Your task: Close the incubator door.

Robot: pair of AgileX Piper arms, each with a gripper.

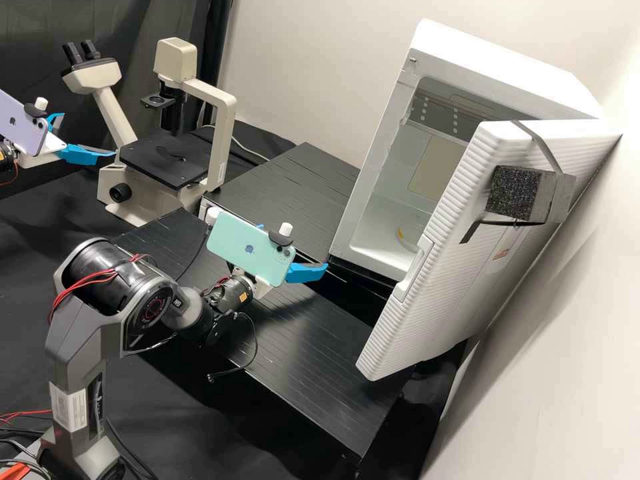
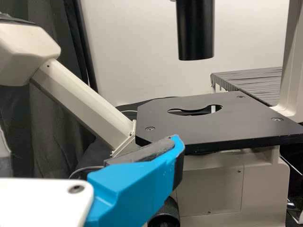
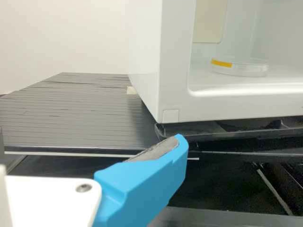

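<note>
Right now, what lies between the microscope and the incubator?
In the high view, a raised black slatted platform lies between the microscope and the incubator, plus a pale cable.

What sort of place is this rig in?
Probably a cell or microbiology lab: there's a microscope on the bench, a white incubator with its door open, and a clear, shallow round dish inside it.

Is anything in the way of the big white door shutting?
Nothing visible stands between the door and the incubator; the round dish is inside. But the right pincer is near the incubator's bottom front corner and might get bumped.
</note>
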